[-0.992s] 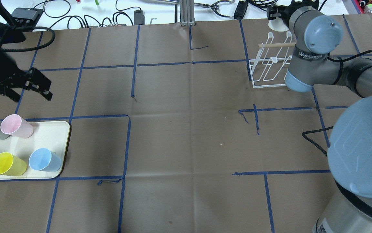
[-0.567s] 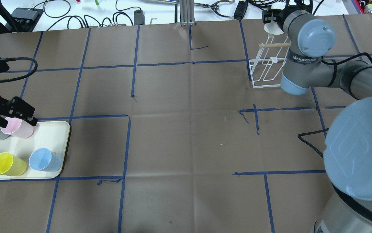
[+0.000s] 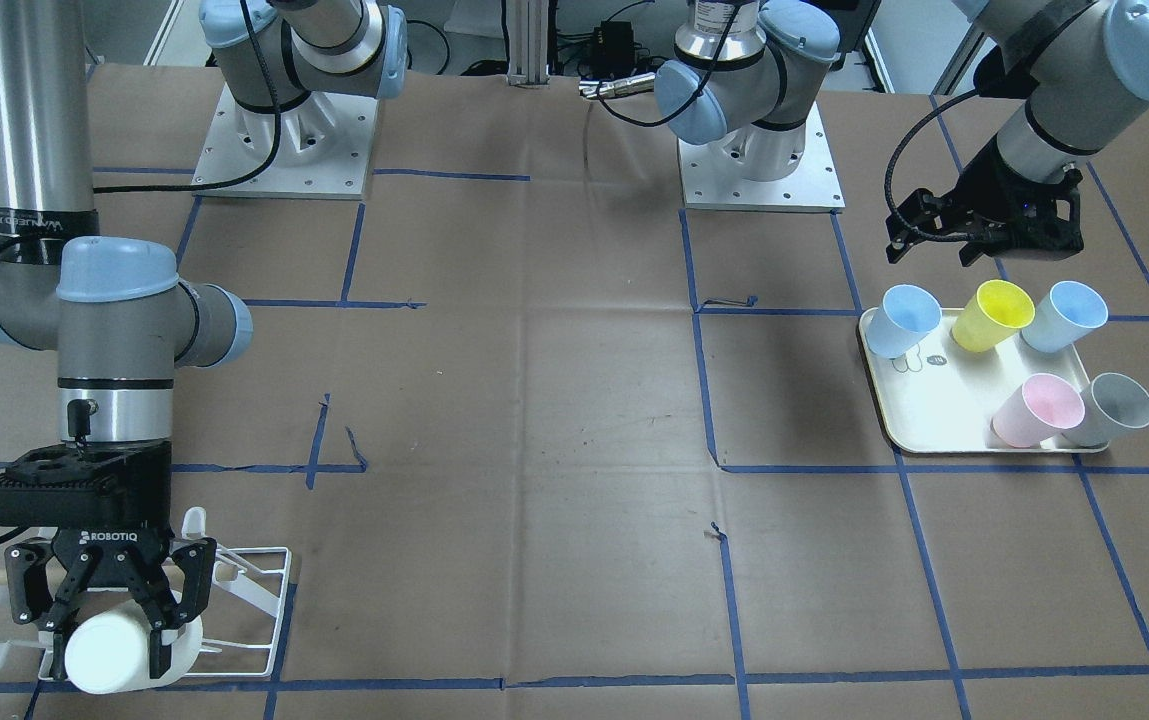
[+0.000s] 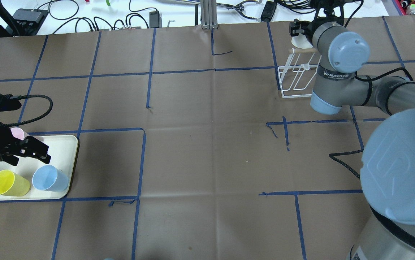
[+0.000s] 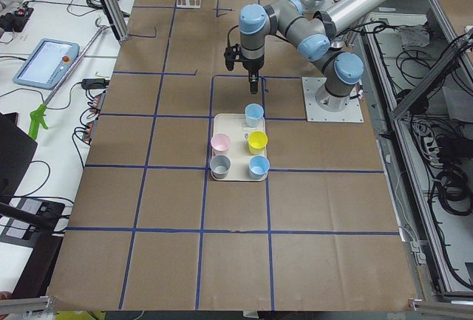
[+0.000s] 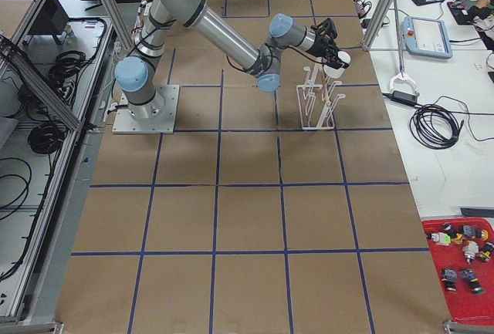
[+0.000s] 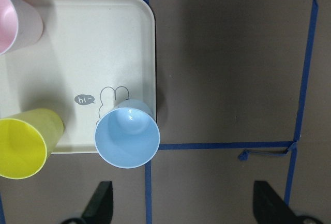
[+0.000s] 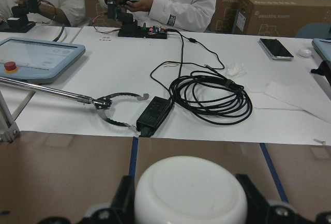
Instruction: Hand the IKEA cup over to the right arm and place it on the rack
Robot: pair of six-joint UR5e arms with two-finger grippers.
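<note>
Overhead exterior: rack (image 4: 297, 81) behind right arm (image 4: 337, 85)

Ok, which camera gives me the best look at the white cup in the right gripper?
Exterior front-facing: the white cup shows whole, on its side, in the right gripper. The right wrist view shows only one end, close up. Overhead hides most of it behind the arm. Exterior right shows it tiny.

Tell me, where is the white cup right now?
In the front-facing view's lower left corner, the white cup is clamped in the right gripper, right at the wire rack.
</note>
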